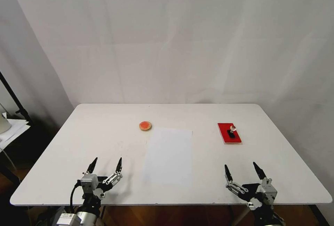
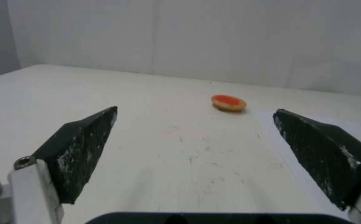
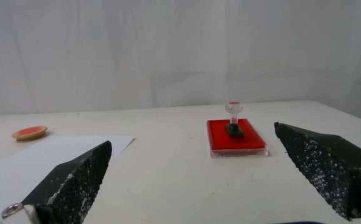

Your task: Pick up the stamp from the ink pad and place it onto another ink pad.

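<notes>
Your left end effector (image 1: 105, 165) hovers at the near left edge of the white desk (image 1: 87, 132), black fingers spread apart, nothing between them. Beyond it lies the small round ink pad with orange-red centre and tan rim (image 1: 145, 126), just off the far left corner of a white paper sheet (image 1: 169, 156). Further right, the tiny stamp with black base and clear knob (image 1: 231, 131) stands upright on the flat red rectangular ink pad (image 1: 224, 132). Your right end effector (image 1: 244, 172) hovers at the near right edge, fingers likewise apart, empty.
</notes>
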